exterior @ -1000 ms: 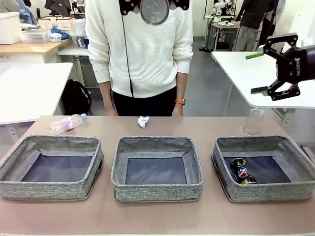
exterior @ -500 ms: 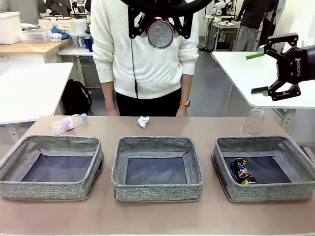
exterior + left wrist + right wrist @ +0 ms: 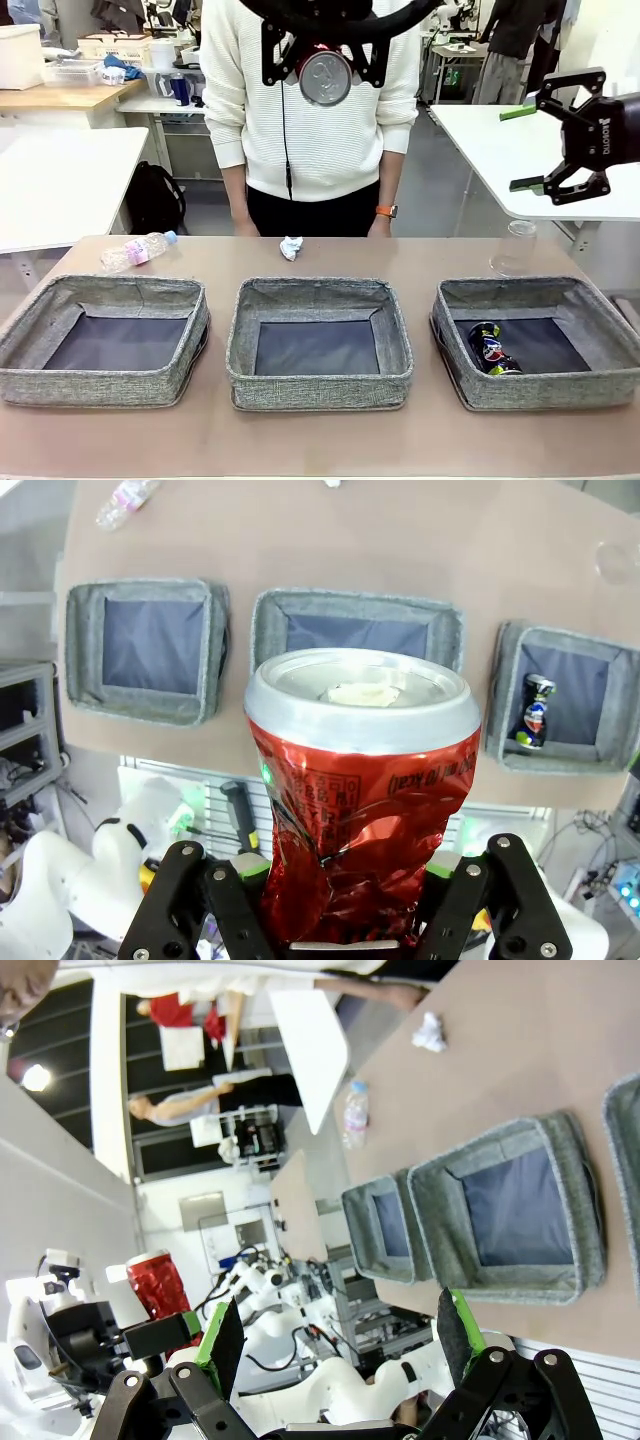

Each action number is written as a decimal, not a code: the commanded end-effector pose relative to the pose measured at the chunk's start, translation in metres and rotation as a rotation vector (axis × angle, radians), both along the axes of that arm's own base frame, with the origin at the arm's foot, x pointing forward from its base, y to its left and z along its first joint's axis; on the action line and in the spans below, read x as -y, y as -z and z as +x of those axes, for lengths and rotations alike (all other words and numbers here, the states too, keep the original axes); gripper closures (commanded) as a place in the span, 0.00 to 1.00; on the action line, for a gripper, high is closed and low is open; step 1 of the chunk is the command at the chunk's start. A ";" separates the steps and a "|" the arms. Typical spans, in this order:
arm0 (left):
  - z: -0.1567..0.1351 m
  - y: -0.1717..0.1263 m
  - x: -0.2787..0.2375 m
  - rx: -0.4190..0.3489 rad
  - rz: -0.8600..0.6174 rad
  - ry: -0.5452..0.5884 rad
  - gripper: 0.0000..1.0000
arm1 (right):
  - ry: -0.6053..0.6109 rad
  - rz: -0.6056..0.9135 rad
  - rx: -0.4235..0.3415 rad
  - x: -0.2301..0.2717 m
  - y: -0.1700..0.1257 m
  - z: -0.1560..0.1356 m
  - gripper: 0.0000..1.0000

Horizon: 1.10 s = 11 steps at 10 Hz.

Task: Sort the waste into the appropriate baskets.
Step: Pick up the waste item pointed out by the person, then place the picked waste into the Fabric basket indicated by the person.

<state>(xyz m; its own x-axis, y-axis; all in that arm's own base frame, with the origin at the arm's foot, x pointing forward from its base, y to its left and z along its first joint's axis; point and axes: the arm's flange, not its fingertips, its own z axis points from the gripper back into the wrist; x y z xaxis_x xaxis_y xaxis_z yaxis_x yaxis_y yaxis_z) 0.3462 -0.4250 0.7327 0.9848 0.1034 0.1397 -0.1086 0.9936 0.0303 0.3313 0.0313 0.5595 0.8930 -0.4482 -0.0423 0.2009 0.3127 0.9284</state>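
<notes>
While pinched by the left gripper (image 3: 323,68), red crushed can (image 3: 360,800), waist dented (silver top round), right gripper (image 3: 523,148) spread.

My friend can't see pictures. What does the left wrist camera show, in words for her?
The left gripper is shut on a red crushed can, held high above a brown table. Far below sit three grey baskets in a row, and the one at the picture's right has a dark can inside.
</notes>
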 end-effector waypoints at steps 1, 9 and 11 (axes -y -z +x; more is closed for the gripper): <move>-0.002 -0.003 -0.001 0.006 -0.004 0.000 1.00 | -0.014 -0.004 0.021 0.001 0.001 0.001 0.00; -0.002 -0.003 -0.001 0.006 -0.004 0.000 1.00 | -0.014 -0.004 0.021 0.001 0.001 0.001 0.00; -0.002 -0.003 -0.001 0.006 -0.004 0.000 1.00 | -0.014 -0.004 0.021 0.001 0.001 0.001 0.00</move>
